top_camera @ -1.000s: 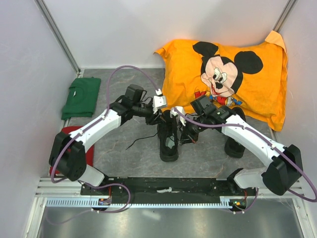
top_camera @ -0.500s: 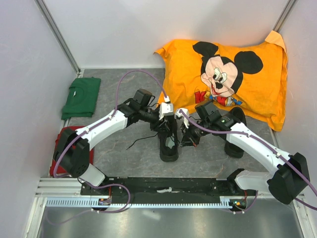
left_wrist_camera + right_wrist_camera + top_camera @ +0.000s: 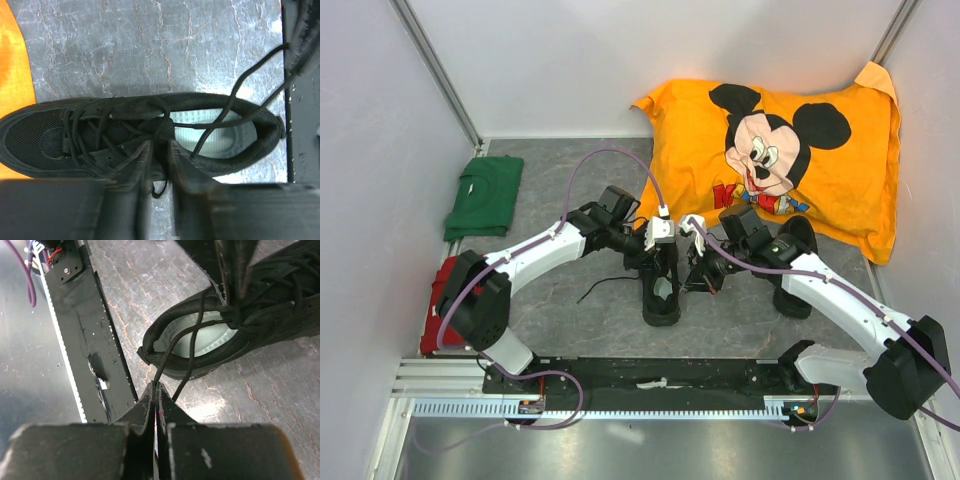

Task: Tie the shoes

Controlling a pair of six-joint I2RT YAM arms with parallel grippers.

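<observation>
One black shoe (image 3: 661,292) stands mid-table, toe away from me, with its pale insole (image 3: 220,134) showing. The second shoe (image 3: 790,298) sits to the right, partly hidden by my right arm. My left gripper (image 3: 656,255) hangs over the first shoe's left side. In the left wrist view the left gripper (image 3: 159,148) has its jaws a narrow gap apart, with a small lace loop (image 3: 159,191) showing between them. My right gripper (image 3: 696,270) is at the shoe's right side. In the right wrist view it (image 3: 156,386) is shut on a lace (image 3: 176,342) that crosses the insole.
An orange Mickey Mouse pillow (image 3: 780,150) lies at the back right, touching the second shoe. A folded green shirt (image 3: 485,195) lies at the left and a red item (image 3: 432,315) sits under my left arm. A loose lace (image 3: 595,290) trails left. A black rail (image 3: 660,375) runs along the near edge.
My left arm has lowered its gripper over the middle shoe. My right gripper has turned slightly, holding the lace.
</observation>
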